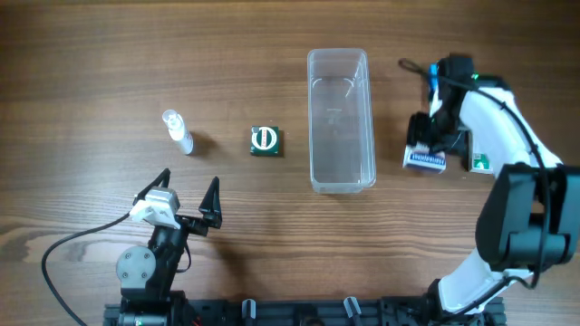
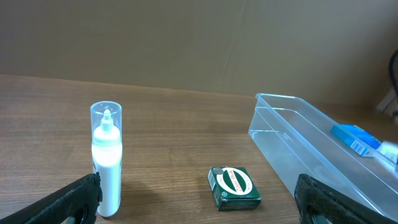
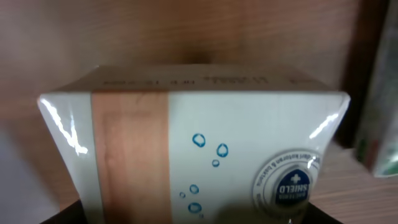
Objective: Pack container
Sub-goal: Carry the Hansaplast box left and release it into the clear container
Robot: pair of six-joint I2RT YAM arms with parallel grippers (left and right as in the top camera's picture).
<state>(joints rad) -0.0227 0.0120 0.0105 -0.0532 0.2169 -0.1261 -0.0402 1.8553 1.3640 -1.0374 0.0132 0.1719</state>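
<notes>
Where we can read it, the white box (image 3: 205, 155) carries a blue badge (image 3: 291, 183) saying "SHIELD". On the brown wooden table (image 1: 91, 72) we count one container (image 1: 341, 118), mid-table, one bottle (image 1: 178, 131) and three small boxes (image 1: 265, 140). Our left gripper (image 1: 190, 177) gapes; our right gripper (image 1: 433, 143) sits over the white box, its grip we cannot tell.

we see a small white bottle (image 1: 178, 132) upright left of a green box (image 1: 265, 140) on the wooden table (image 1: 91, 72).
</notes>
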